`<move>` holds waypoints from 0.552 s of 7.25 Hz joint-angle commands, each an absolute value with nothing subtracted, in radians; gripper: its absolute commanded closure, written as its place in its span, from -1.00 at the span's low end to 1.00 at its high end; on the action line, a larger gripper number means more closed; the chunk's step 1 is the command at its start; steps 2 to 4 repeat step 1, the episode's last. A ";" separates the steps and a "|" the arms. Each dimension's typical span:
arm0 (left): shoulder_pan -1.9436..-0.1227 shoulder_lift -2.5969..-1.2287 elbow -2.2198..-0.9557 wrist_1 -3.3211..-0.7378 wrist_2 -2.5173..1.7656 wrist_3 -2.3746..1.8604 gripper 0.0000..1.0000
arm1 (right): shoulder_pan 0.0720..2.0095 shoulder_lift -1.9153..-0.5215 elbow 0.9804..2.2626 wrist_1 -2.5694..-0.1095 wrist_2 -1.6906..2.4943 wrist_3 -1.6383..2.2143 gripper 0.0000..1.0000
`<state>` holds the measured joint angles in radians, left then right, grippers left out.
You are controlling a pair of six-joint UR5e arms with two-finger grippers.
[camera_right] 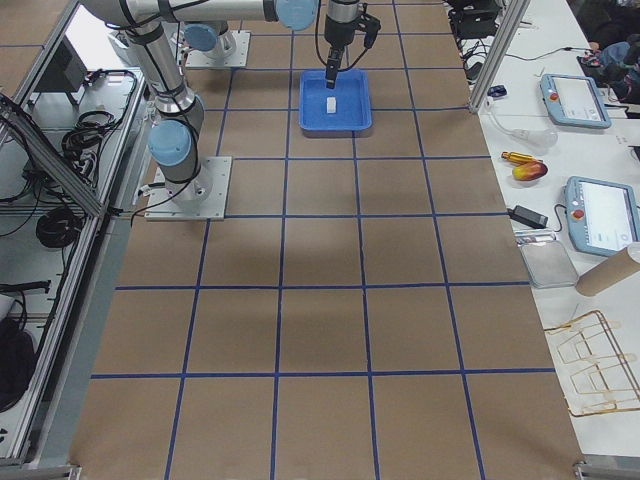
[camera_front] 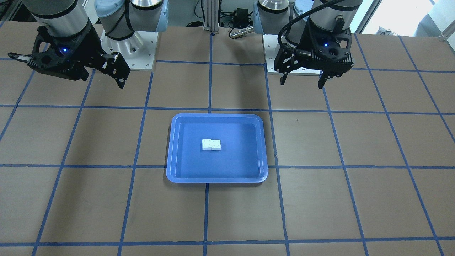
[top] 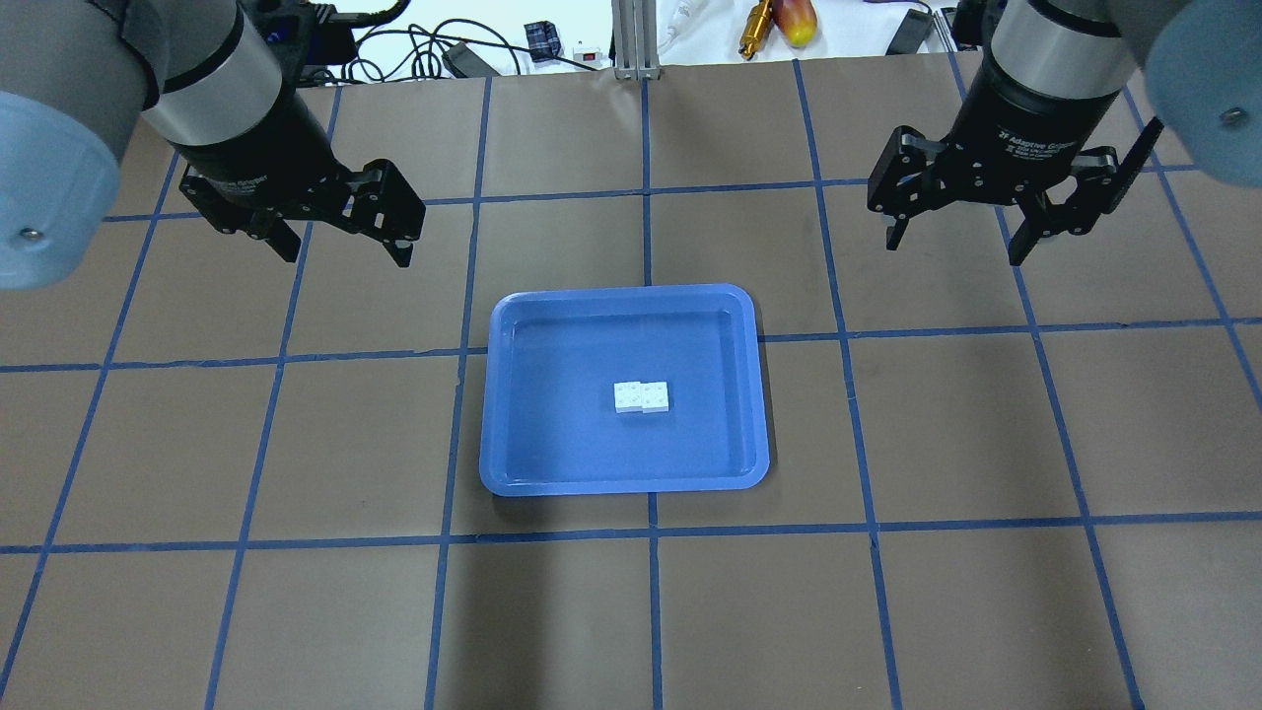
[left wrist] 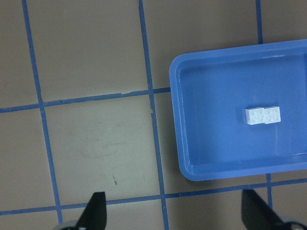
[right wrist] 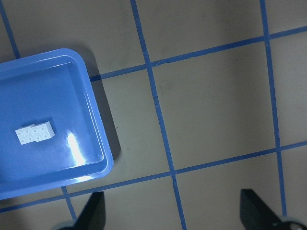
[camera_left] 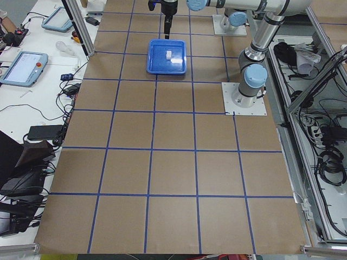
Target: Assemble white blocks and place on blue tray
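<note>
The two white blocks lie joined side by side, slightly offset, studs up, near the middle of the blue tray. They also show in the overhead view on the tray and in both wrist views. My left gripper is open and empty, raised above the table beyond the tray's far left corner. My right gripper is open and empty, raised beyond the tray's far right. In the front-facing view the left gripper is at the right and the right gripper at the left.
The table is brown with a grid of blue tape lines. The arm base plates stand at the robot's edge. Cables and small tools lie past the far edge in the overhead view.
</note>
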<state>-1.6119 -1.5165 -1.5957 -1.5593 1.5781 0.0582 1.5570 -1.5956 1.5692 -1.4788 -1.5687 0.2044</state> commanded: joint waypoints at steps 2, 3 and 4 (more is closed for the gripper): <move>-1.609 -1.534 -1.592 -1.559 1.577 0.058 -1.00 | 1.557 -1.597 1.569 -1.479 -1.565 0.206 -1.00; -1.609 -1.534 -1.592 -1.559 1.577 0.058 -1.00 | 1.557 -1.597 1.569 -1.479 -1.565 0.206 -1.00; -1.609 -1.534 -1.592 -1.559 1.577 0.058 -1.00 | 1.557 -1.597 1.569 -1.479 -1.565 0.206 -1.00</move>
